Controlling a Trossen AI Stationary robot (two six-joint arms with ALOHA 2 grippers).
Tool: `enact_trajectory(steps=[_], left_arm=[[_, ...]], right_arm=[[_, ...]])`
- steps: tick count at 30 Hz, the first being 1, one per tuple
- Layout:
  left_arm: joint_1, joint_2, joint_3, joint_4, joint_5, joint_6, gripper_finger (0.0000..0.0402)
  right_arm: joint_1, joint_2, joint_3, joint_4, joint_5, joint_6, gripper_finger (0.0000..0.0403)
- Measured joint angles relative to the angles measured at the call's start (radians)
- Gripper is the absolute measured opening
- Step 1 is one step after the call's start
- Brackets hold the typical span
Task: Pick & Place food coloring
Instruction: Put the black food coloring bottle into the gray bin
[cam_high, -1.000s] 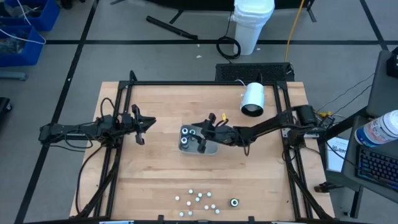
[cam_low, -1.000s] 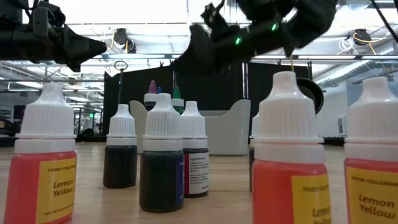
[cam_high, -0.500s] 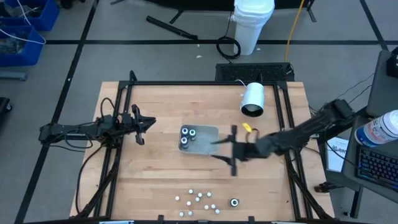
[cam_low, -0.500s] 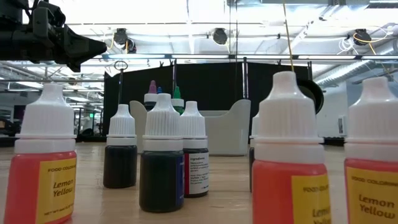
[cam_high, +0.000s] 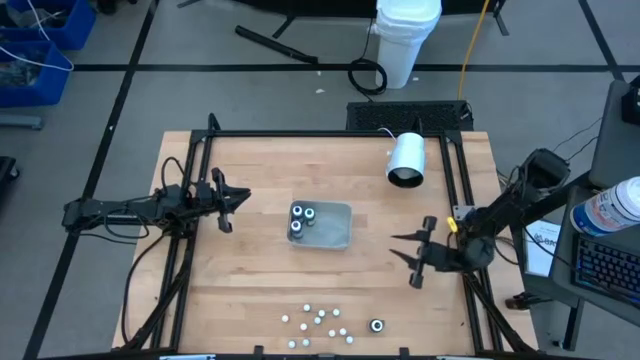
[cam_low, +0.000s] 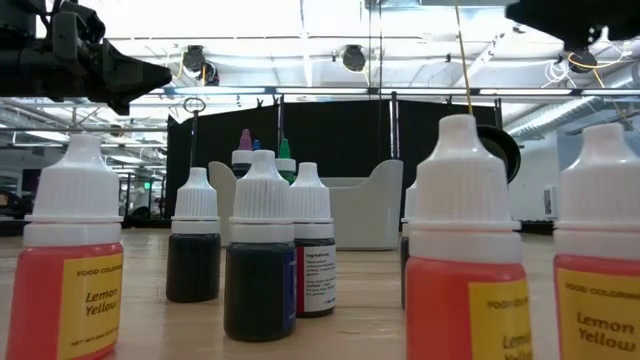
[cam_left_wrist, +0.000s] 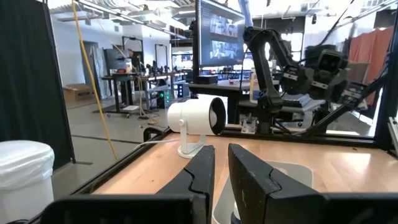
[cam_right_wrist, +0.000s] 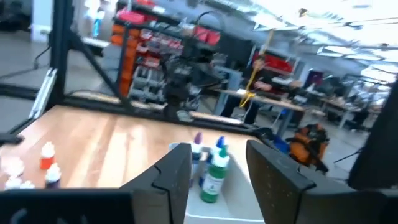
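The right gripper (cam_high: 412, 262) was held above the surface (cam_high: 250, 270) near its right edge, with its jaws parted and nothing seen between them. Ahead of those jaws, across bare wood, the grey tray (cam_high: 335, 230) was found near the middle of the surface, and three bottles of food coloring (cam_high: 301, 221) were stood upright in the tray's end farther from the right jaws; in the right wrist view their coloured tips (cam_right_wrist: 214, 163) were seen between the two fingers. A loose cluster of white-capped bottles (cam_high: 318, 323) was left on the surface by its near edge, to one side of the right jaws, with one darker bottle (cam_high: 376, 325) just beside the cluster. A white cylinder (cam_high: 406, 160) was held level on its stand toward the far edge. The left gripper (cam_high: 222, 202) was parked over the left part of the surface, pointed at the tray, its jaws drawn nearly together with nothing gripped.
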Motion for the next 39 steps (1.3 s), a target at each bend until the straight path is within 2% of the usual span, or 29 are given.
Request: enact_trajectory(steps=[4,8,13,19,28,35,39], left_arm=[[0.000,0.000,0.000,0.000,0.000,0.011,0.0051],[0.000,0.000,0.000,0.000,0.000,0.012,0.0051],[0.000,0.000,0.000,-0.002,0.000,0.041,0.0051],[0.000,0.000,0.000,-0.038,0.000,0.046,0.0051],[0.000,0.000,0.000,-0.068,0.000,0.037,0.0051],[0.000,0.000,0.000,-0.049,0.000,0.034,0.0051],[0.000,0.000,0.000,-0.051,0.000,0.035,0.0051]], right_arm=[[0.020,0.001,-0.091,0.098,-0.003,-0.057,0.0114],[0.016,-0.001,-0.158,0.130,-0.001,-0.067,0.0070],[-0.001,-0.022,-0.225,0.150,-0.004,0.004,0.0007],[-0.016,-0.032,-0.274,0.155,-0.031,0.087,0.0002],[-0.043,-0.032,-0.244,0.135,-0.035,0.132,0.0001],[-0.038,-0.033,-0.126,-0.059,-0.131,0.072,0.0001],[-0.038,-0.032,-0.044,-0.251,-0.272,0.131,0.0001]])
